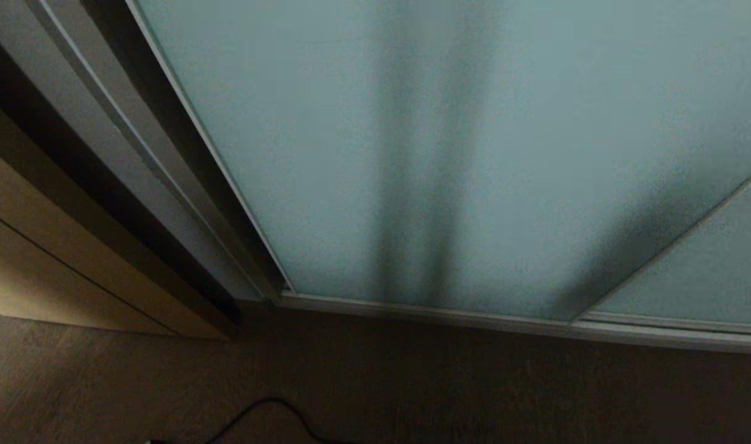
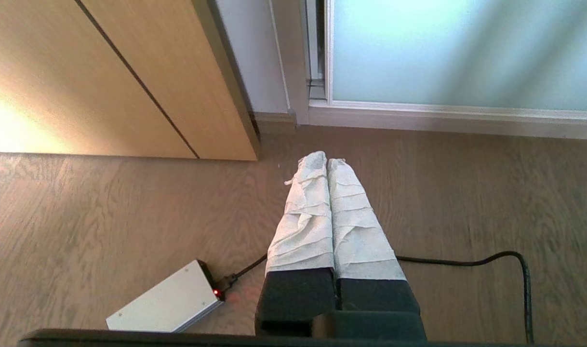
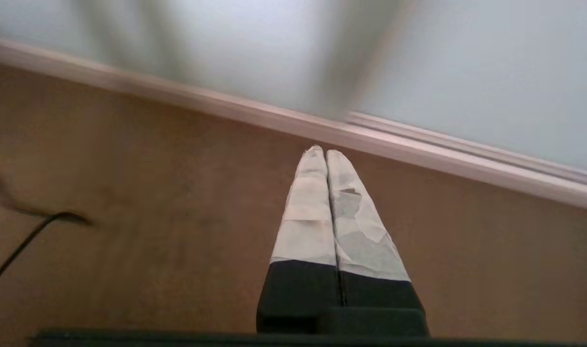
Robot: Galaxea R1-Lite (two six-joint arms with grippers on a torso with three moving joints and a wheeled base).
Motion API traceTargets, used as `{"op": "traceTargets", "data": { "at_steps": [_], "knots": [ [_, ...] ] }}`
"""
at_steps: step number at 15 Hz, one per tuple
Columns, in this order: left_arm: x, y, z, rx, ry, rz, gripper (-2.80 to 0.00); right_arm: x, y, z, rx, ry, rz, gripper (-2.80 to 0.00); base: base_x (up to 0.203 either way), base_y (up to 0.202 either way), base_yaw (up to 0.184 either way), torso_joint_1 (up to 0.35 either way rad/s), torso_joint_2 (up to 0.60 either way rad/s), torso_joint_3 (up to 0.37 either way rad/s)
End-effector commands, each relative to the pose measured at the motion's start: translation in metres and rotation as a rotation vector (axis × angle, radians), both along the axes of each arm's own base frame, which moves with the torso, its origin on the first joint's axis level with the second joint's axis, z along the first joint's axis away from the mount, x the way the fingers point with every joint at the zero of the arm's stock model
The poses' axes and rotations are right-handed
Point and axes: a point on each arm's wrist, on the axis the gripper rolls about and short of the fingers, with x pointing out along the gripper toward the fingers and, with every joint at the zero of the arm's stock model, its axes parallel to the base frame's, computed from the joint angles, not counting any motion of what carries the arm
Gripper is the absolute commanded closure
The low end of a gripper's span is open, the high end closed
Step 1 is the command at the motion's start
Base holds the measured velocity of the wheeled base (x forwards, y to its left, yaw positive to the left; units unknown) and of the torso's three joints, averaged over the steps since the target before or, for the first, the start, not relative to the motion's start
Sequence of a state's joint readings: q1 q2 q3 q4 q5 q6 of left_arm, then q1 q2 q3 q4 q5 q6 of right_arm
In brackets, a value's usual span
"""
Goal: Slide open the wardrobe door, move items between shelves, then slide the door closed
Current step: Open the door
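Note:
The sliding wardrobe door [image 1: 474,154], frosted pale blue-green glass in a thin silver frame, fills the head view and stands drawn across the opening. A second glass panel [image 1: 708,271] overlaps it at the right. The door also shows in the left wrist view [image 2: 467,53] and the right wrist view [image 3: 467,62]. My left gripper [image 2: 327,161] hangs over the wooden floor, shut, holding nothing. My right gripper [image 3: 322,153] is shut and empty too, low over the floor near the door's bottom rail [image 3: 419,149]. The items and the shelves are hidden behind the glass.
A beige wooden cabinet front [image 1: 55,246] stands left of the door, also in the left wrist view [image 2: 105,77]. A black cable [image 2: 467,262] runs across the floor to a small silver box [image 2: 163,303] with a red light. Wooden floor [image 1: 412,382] lies before the door.

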State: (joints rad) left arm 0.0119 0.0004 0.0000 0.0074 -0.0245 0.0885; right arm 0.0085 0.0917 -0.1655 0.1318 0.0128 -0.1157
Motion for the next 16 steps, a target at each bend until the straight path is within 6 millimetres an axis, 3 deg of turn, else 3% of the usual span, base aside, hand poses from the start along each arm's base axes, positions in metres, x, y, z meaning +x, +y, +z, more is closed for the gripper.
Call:
{"op": "traceTargets", "data": {
  "at_steps": [1,3,8,16],
  "knots": [
    [0.0001,0.0000,0.0000,0.000,0.001,0.000,0.00,-0.0014,0.0010,-0.0252,-0.001,-0.028,0.043,0.00,0.000,0.000,0.000,0.000,0.00,0.000],
    [0.0001,0.0000,0.0000,0.000,0.001,0.000,0.00,0.0038,0.0005,-0.0343,0.005,-0.038,0.017,0.00,0.000,0.000,0.000,0.000,0.00,0.000],
    [0.0001,0.0000,0.0000,0.000,0.001,0.000,0.00,0.0047,0.0002,-0.0335,0.110,-0.066,-0.001,0.00,0.000,0.000,0.000,0.000,0.00,0.000],
    [0.0001,0.0000,0.0000,0.001,0.001,0.000,0.00,0.0047,0.0002,-0.0335,0.112,-0.066,-0.001,0.00,0.000,0.000,0.000,0.000,0.00,0.000]
  ]
}}
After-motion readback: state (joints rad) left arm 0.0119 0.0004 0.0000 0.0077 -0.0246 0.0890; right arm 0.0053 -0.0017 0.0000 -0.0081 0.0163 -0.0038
